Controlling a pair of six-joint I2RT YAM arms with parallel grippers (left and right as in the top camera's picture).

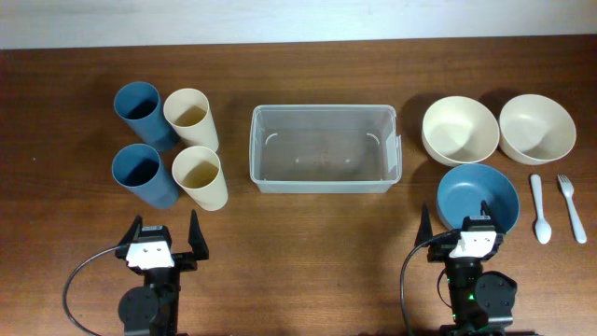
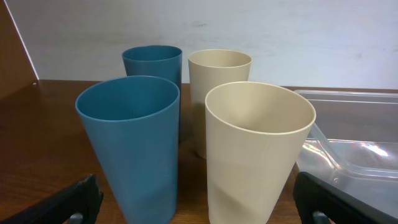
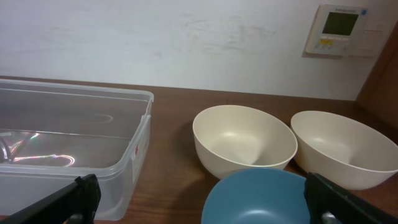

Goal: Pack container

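The clear rectangular container [image 1: 323,149] stands empty at the table's middle; its corner shows in the left wrist view [image 2: 354,137] and its side in the right wrist view [image 3: 68,137]. My left gripper [image 1: 166,239] rests open near the front edge, just short of two blue cups [image 1: 145,174] and two cream cups [image 1: 200,175]; they fill the left wrist view, a blue cup [image 2: 132,146] beside a cream cup [image 2: 256,152]. My right gripper [image 1: 466,224] is open at the near rim of the blue bowl [image 1: 477,198], with nothing between its fingers.
Two cream bowls [image 1: 459,131] [image 1: 536,128] stand behind the blue bowl [image 3: 261,199]. A white spoon [image 1: 540,209] and a white fork [image 1: 571,207] lie at the far right. A wall runs along the table's back edge.
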